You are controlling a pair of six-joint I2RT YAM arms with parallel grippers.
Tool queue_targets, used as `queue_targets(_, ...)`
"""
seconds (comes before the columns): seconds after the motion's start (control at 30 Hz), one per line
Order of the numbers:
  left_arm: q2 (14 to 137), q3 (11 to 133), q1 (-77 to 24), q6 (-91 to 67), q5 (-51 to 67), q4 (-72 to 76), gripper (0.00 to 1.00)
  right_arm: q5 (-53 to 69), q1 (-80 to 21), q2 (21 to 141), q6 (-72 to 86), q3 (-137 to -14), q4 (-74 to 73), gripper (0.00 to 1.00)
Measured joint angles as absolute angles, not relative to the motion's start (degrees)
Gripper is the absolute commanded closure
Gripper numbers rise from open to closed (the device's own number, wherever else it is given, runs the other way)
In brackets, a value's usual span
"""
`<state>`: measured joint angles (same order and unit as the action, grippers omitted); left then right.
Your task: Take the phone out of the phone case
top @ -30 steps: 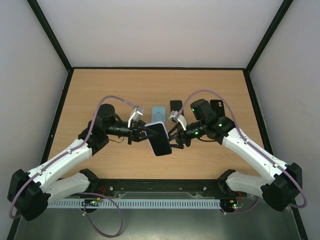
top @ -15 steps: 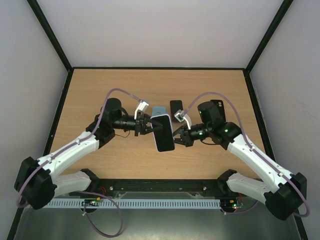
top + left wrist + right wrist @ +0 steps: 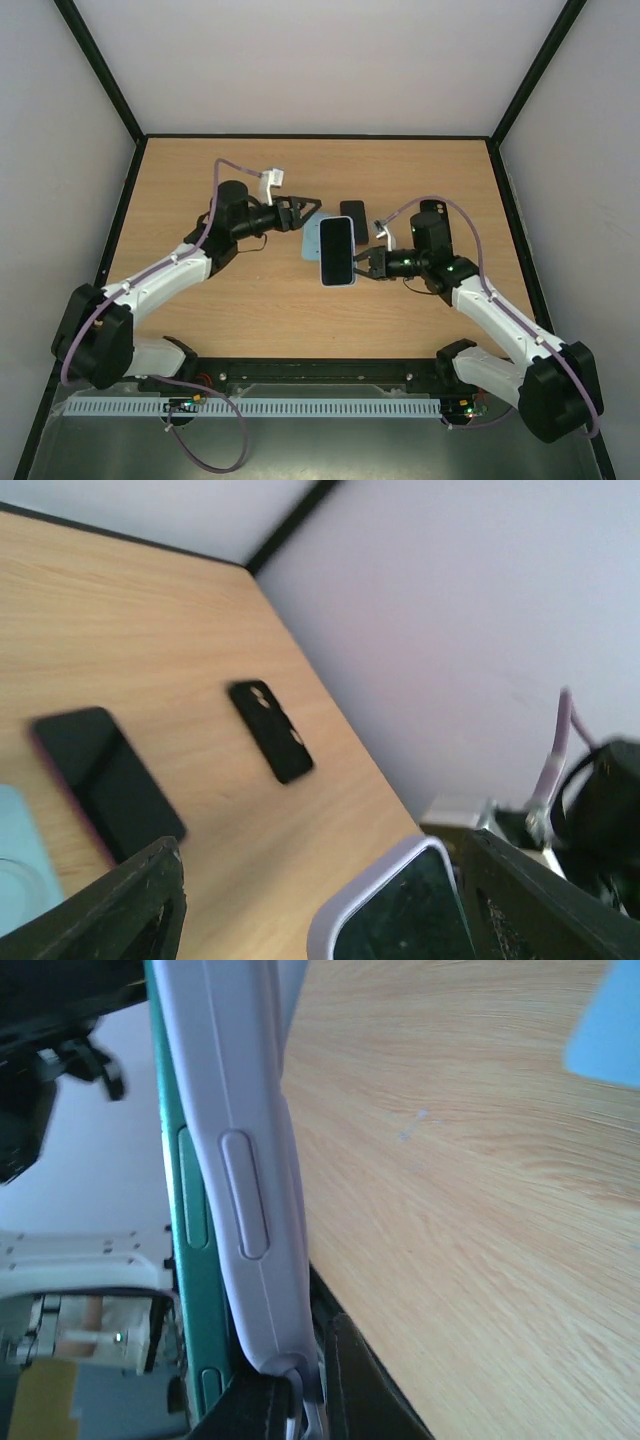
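Observation:
The phone (image 3: pixel 337 250), dark screen up, sits in a pale lavender phone case (image 3: pixel 245 1160). The phone's green side (image 3: pixel 195 1210) shows beside the case. My right gripper (image 3: pixel 368 262) is shut on the right-hand edge of the cased phone, and the right wrist view shows its fingers (image 3: pixel 350 1380) pinching the case's long side edge. My left gripper (image 3: pixel 308 212) is open just left of the phone's far end and touches nothing. In the left wrist view the case's corner (image 3: pixel 385 895) lies between the spread fingers (image 3: pixel 140 900).
A light blue case (image 3: pixel 311 243) lies flat, half hidden under the held phone. A black phone (image 3: pixel 352 213) lies just behind it, and a black case (image 3: pixel 433 210) with camera holes lies further right. Black frame rails border the wooden table (image 3: pixel 200 180).
My left gripper has let go of the phone, opened and drawn back toward the far side of the table. My right gripper has shut on the phone's edge, and the phone has straightened and moved a little right.

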<state>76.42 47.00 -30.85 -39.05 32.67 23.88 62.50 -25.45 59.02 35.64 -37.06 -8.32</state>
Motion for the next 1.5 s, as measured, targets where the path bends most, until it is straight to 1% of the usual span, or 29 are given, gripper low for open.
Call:
queue_targets(0.07,75.70,47.00,-29.98,-39.42,28.67,22.85,0.25,62.06,-23.38,59.02,37.47,-34.30,-6.70,0.98)
queue_targets(0.17,73.69,46.89,-29.95,-38.48,22.48,20.29,0.30,59.88,-20.64,59.20,38.63,-31.73,-6.68,0.98)
queue_targets(0.27,70.76,46.00,-33.56,-35.03,15.14,17.43,0.32,55.70,-18.92,60.03,37.56,-31.53,-8.58,0.98)
queue_targets(0.4,68.03,44.56,-46.11,-27.66,1.72,13.10,0.33,48.38,-17.80,60.93,33.91,-33.34,-15.25,0.98)
queue_targets(0.53,68.31,43.59,-59.02,-19.84,-11.55,11.55,0.35,44.66,-17.58,62.33,32.12,-34.96,-19.14,0.98)
queue_targets(0.7,72.10,43.00,-68.77,-9.93,-24.25,12.73,0.31,43.70,-17.58,64.31,31.90,-35.09,-21.06,0.98)
queue_targets(0.87,78.89,43.31,-72.34,-2.87,-29.30,14.63,0.29,44.56,-17.58,65.71,32.14,-35.11,-21.15,0.98)
queue_targets(1.1,88.95,46.52,-73.45,2.02,-32.56,16.19,0.29,46.00,-17.58,65.93,32.42,-35.11,-20.75,0.98)
queue_targets(1.5,91.44,48.31,-73.58,3.92,-31.46,19.88,0.29,46.28,-17.52,64.86,32.47,-35.00,-20.67,0.98)
